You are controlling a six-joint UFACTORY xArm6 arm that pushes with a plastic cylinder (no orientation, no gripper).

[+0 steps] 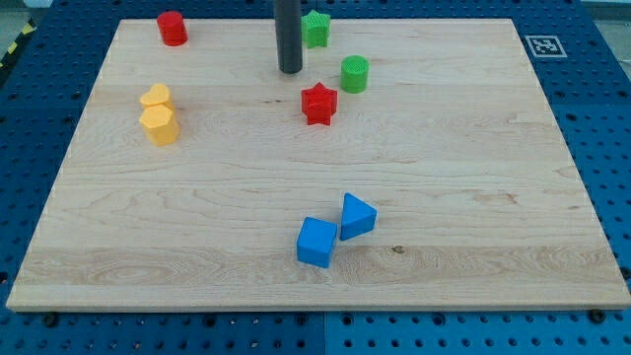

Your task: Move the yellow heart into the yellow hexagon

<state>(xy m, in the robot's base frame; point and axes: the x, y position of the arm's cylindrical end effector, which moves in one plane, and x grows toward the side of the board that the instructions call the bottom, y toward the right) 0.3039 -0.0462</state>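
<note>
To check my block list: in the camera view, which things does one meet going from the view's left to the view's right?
yellow hexagon and yellow heart (touching, order unclear) → red cylinder → my tip → red star → blue triangle

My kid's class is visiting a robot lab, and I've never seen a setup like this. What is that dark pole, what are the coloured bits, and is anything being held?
There is only one picture, from a camera looking down at an angle on a wooden board; where it is mounted isn't recorded. The dark pole is the end of a robot arm. It has no hand, so nothing is held: my tip just slides on the board and pushes blocks.

The blocks: a yellow heart touching a yellow hexagon at the view's left; a red cylinder at the top left; a green star, a green cylinder and a red star near the top middle; a blue cube and a blue wedge-like block lower down. The tip stands left of the green blocks, touching none.
</note>
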